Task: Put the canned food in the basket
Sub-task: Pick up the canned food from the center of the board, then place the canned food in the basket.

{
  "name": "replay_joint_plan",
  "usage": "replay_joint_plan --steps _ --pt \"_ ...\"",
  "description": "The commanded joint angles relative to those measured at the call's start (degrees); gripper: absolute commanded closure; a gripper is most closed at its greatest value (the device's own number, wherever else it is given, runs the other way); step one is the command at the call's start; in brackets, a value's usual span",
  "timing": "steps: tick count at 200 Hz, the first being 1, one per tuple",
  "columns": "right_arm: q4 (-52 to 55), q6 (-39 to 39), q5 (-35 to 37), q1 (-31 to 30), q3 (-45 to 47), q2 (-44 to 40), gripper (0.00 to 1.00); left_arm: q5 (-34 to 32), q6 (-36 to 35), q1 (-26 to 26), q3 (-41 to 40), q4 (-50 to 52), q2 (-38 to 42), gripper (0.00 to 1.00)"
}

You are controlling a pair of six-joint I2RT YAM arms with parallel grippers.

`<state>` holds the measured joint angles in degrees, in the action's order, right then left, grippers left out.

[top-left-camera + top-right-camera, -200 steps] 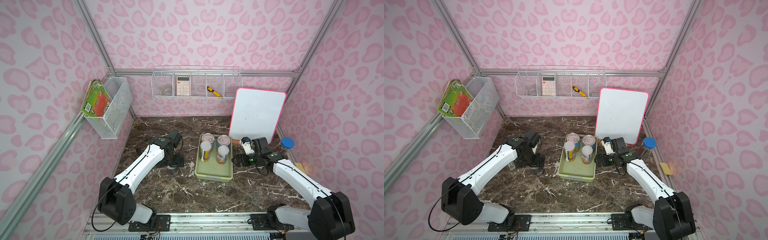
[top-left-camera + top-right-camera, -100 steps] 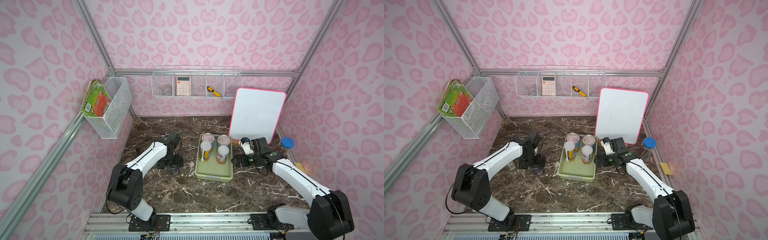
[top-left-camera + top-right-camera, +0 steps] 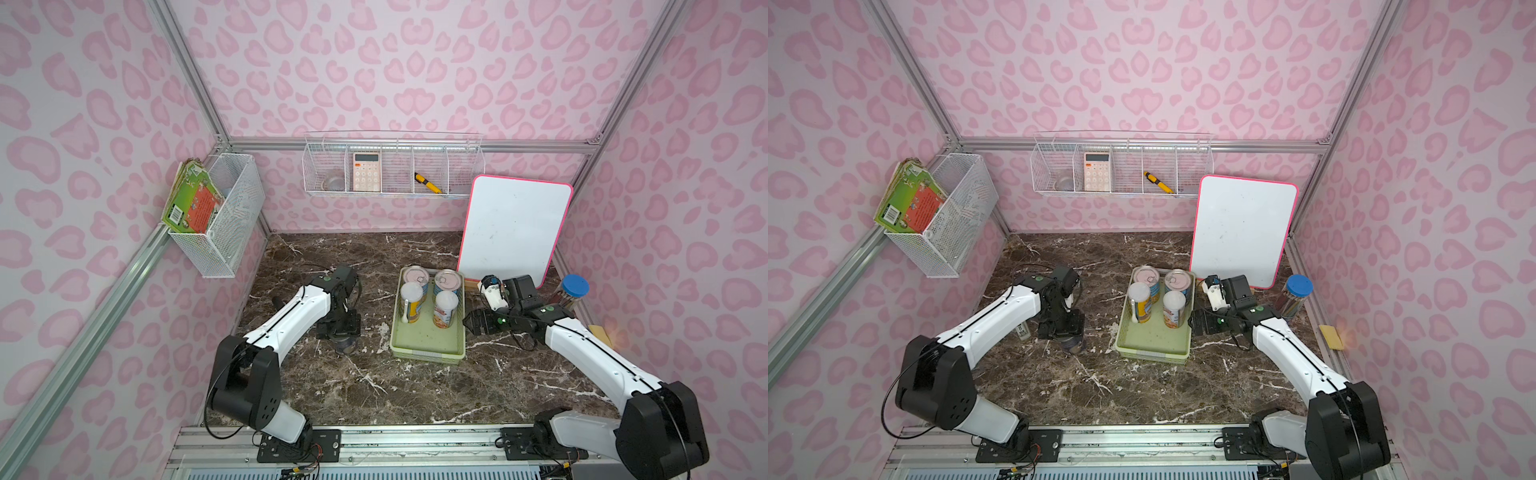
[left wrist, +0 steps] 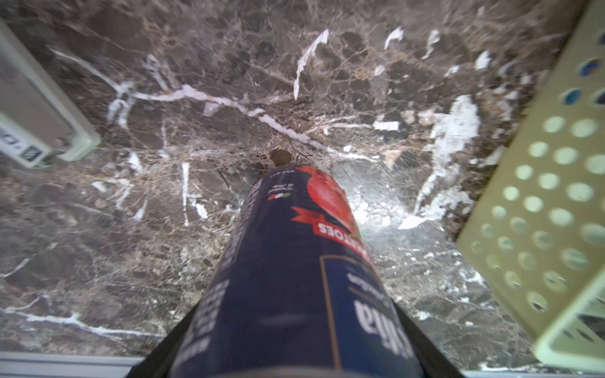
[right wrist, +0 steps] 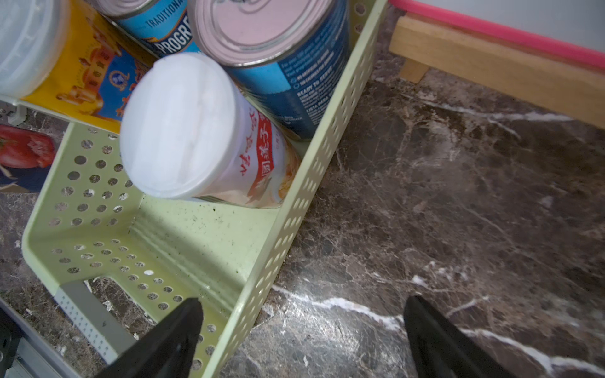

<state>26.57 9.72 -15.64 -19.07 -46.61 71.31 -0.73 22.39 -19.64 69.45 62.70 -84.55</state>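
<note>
Now the left gripper (image 3: 338, 330) has narrowed around the dark can (image 4: 288, 261).

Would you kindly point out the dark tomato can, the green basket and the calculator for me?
dark tomato can (image 4: 288, 288): left wrist view, on its dark label side.
green basket (image 3: 428, 340): in a top view, on the bare floor near its front wall.
calculator (image 3: 367, 172): in a top view, on the middle of its face.
</note>
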Motion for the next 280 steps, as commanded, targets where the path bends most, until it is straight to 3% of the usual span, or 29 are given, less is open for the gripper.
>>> replay_joint_plan --steps 1,39,83,114,171,280 --pt "-0.74 -0.49 0.26 -0.05 -0.36 0.06 0.01 -0.29 0.80 -2.28 4.84 6.84 3.36 0.93" --pt "-0.20 -0.25 1.34 0.00 -0.53 -0.63 0.01 2.99 0.41 -10.77 14.45 8.88 5.06 0.93" --pt "-0.67 0.08 0.79 0.00 0.09 -1.92 0.01 5.53 -0.71 -22.66 30.88 10.71 -9.48 0.95" --pt "-0.93 0.21 0.32 0.00 0.42 -2.12 0.01 5.77 -2.55 -25.79 39.58 14.85 -19.55 0.96" --pt "-1.62 0.25 0.22 -0.05 1.23 -2.67 0.01 2.20 -4.01 -25.63 39.13 13.10 -26.28 0.99" --pt "-1.86 0.22 -0.33 -0.09 1.43 -2.47 0.01 0.78 -3.06 -25.54 30.71 6.26 -29.76 1.00"
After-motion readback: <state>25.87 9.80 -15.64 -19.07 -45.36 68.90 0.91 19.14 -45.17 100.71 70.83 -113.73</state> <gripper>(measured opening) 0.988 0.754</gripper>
